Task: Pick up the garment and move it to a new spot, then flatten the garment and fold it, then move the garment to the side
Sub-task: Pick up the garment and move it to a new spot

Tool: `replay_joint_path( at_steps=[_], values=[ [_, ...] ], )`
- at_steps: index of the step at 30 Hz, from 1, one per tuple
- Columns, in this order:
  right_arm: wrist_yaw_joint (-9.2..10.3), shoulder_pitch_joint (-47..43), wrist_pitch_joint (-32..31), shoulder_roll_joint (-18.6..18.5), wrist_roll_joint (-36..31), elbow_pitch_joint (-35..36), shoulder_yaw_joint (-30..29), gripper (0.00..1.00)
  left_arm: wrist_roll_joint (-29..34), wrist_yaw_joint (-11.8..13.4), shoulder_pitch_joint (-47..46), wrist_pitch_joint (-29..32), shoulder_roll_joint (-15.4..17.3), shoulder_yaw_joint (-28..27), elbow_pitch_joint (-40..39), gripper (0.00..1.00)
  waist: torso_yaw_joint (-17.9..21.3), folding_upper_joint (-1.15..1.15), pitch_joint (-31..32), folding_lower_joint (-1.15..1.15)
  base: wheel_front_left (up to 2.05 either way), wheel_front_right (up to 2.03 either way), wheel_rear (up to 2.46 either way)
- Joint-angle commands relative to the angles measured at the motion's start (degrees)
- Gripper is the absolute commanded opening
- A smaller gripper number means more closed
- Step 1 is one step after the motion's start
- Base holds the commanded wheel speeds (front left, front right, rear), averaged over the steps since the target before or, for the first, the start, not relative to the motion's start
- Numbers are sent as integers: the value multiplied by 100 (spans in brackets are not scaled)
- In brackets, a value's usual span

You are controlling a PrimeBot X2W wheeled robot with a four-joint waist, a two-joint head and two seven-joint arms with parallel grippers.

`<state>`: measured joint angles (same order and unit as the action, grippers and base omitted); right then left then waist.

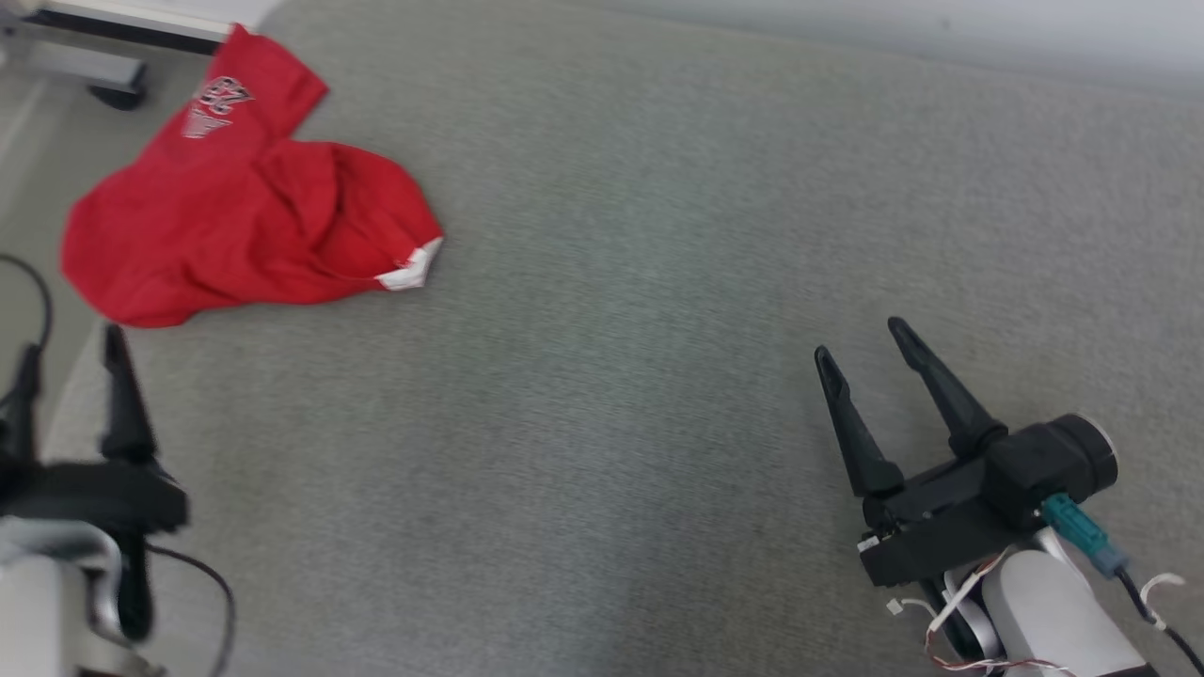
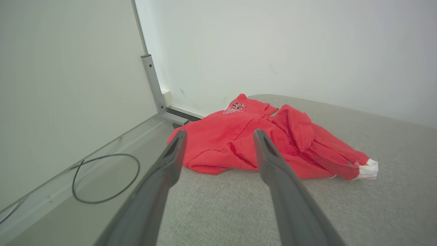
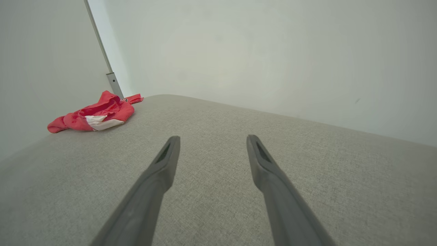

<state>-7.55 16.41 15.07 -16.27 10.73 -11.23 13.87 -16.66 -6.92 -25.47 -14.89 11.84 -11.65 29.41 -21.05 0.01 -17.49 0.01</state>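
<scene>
Head view: crumpled red fabric garment [image 1: 245,216] with one white cuff [image 1: 411,270] and a white number print at its far end. Lies bunched and creased, not flat, at the far left corner of the broad grey woven cushion surface [image 1: 658,282], reaching that surface's left edge.

Left gripper with two long dark fingers [image 1: 68,343]: spread wide, holding nothing, near the garment's near hem at the left rim of the surface. In the left wrist view, points straight at the red cloth, tips apart from it. Right gripper of the same dark build [image 1: 859,340]: also spread wide and empty, low on the right over bare grey weave, well apart from the garment.

Left of the surface: pale floor with a thin dark looped cable [image 2: 106,177] and a grey metal frame post [image 2: 150,78]. Behind the far edge: plain pale wall [image 3: 273,51]. Between garment and right gripper: a wide bare stretch of grey cushion.
</scene>
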Motion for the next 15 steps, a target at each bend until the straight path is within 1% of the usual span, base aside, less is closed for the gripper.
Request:
replay_joint_path(
  at_steps=[1,3,5,9,13,15],
  values=[
    [15,99,-13,-72,43,97,25,100,-123,-35,-323,62,233,31,219,100,544,-1,-500,-1,0,0,0],
    [15,162,-50,-162,64,224,44,100,-296,-64,-639,219,533,114,522,100,684,-1,-631,-1,0,0,0],
    [15,213,-94,-233,74,332,19,100,-462,-54,-937,382,706,337,668,100,792,-1,-757,-1,0,0,0],
    [15,250,-201,-343,75,580,-28,100,-994,-48,-1377,777,1198,784,985,100,974,-1,-989,-1,0,0,0],
    [15,256,-281,-451,92,768,-99,100,-1508,-50,-1780,1041,1539,1138,1335,100,1118,-1,-1167,-1,0,0,0],
    [15,248,-301,-475,86,837,-116,100,-1725,-49,-1958,1157,1706,1172,1563,100,1185,-1,-1228,-1,0,0,0]
  ],
)
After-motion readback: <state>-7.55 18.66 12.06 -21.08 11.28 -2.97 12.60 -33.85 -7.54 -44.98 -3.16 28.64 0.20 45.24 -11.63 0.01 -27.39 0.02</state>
